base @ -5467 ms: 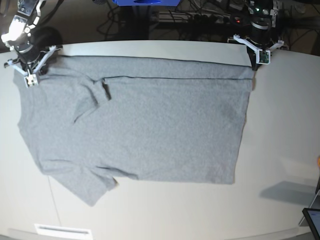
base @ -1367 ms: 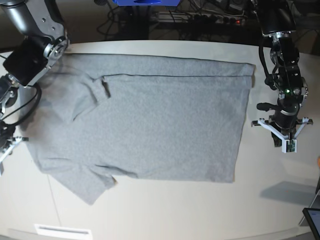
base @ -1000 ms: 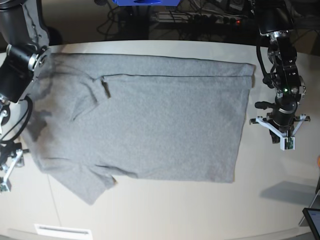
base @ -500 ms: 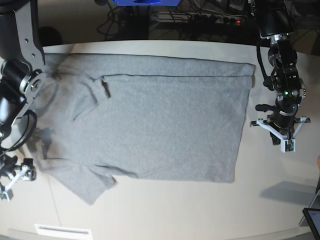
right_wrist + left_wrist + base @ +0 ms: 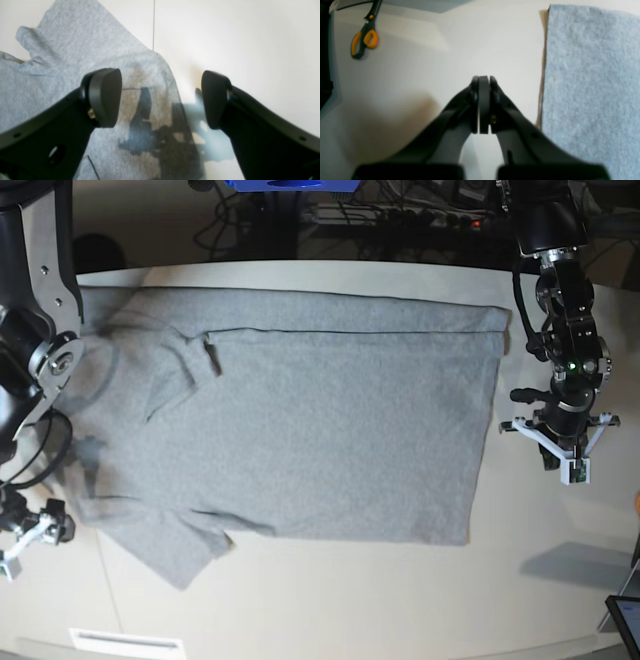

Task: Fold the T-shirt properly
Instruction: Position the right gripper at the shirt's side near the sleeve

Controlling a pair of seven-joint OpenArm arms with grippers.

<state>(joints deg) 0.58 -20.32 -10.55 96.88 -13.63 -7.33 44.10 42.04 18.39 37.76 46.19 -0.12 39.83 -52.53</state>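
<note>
The T-shirt lies flat across the table, its far long edge already folded over, probably the first fold. The right claw hangs wide open and empty over the near sleeve, likely lining up a grab. The left claw, pressed shut on nothing, waits beside the hem. Scissors lie well apart.

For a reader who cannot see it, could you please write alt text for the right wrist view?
The right gripper hangs open over the edge of the grey T-shirt, one finger above the cloth and the other above the bare white table. A short sleeve points to the upper left, and the gripper's dark shadow falls on the fabric.
</note>
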